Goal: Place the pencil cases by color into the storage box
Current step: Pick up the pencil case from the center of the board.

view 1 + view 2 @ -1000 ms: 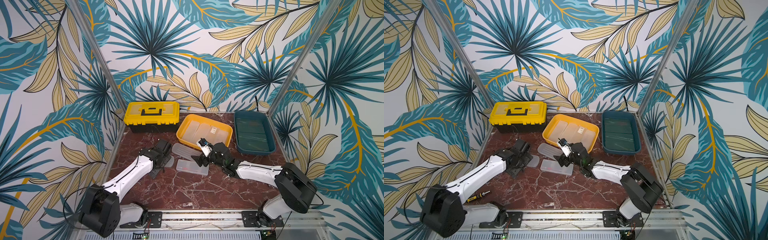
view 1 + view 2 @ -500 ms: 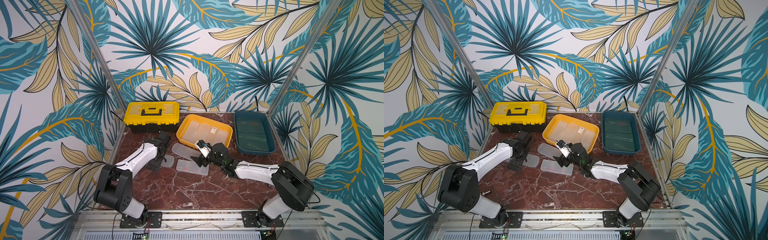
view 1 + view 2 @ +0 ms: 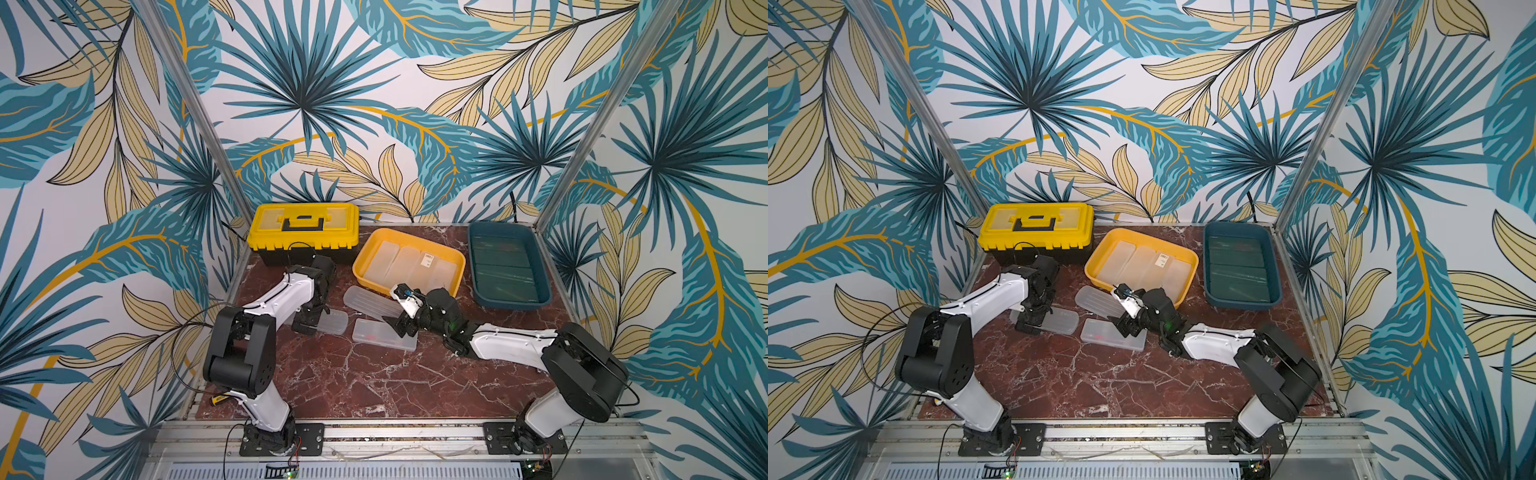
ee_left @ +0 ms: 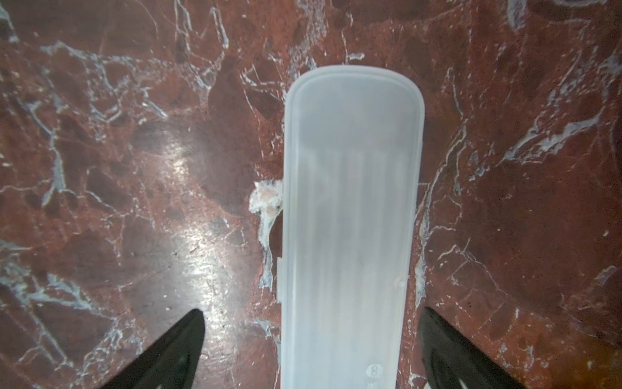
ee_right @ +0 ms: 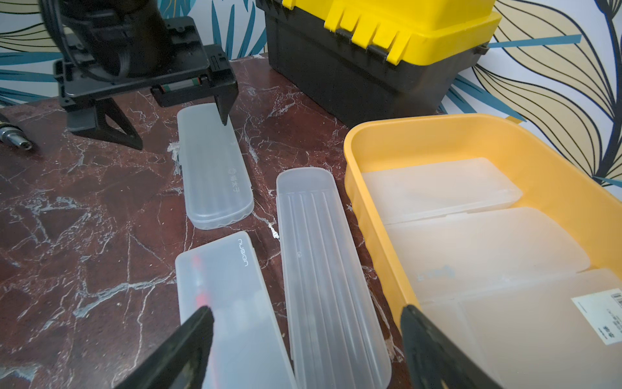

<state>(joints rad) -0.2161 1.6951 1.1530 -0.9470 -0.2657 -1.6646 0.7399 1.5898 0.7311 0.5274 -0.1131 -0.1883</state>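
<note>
Left wrist view: left gripper (image 4: pixel 311 311) jaws apart, straddling frosted case (image 4: pixel 350 202), centre frame.
Right wrist view: right gripper (image 5: pixel 306 309) jaws apart, gripping nothing; ribbed case (image 5: pixel 319 269) lower centre, beside yellow tray (image 5: pixel 437 141).

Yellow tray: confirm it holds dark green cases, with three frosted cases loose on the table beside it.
Wrong colour: the yellow tray holds frosted cases, as the right wrist view shows. Three more frosted cases do lie loose on the table beside it.

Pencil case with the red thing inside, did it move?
No. The pencil case lies just as far from the yellow tray as before.
</note>
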